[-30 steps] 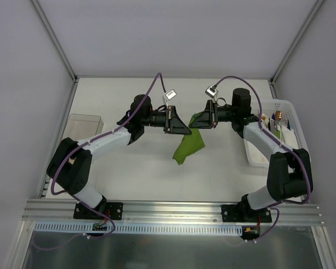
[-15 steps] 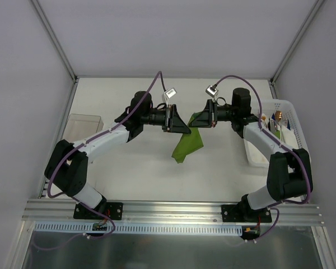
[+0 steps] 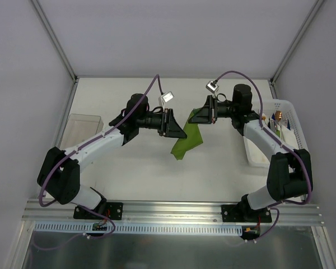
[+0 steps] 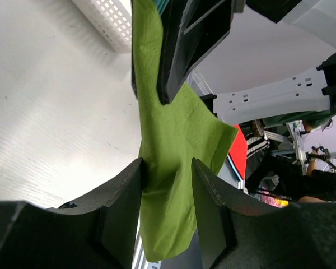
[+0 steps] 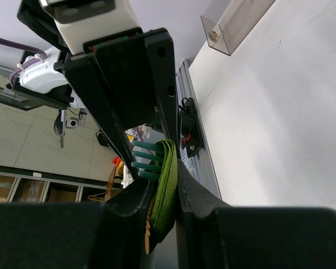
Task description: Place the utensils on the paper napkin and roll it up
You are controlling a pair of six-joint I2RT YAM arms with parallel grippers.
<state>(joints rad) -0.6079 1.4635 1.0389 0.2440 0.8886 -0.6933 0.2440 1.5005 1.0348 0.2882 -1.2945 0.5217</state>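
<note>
Green paper napkin [image 3: 185, 143] hangs above the table [image 3: 129, 174], pinched by our right gripper [image 5: 159, 197], probably to spread it flat. Utensils [image 3: 278, 119] wait in the basket [image 3: 291, 112], right of napkin.

white basket [image 3: 288, 112] — right edge, clear box [image 3: 81, 128] — left

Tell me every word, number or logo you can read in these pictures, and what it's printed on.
None can be read.
The napkin, held up by the right gripper, is plain green.
The white basket and clear box show no print.
The small tags on the cables near the wrists are too small to read.
</note>
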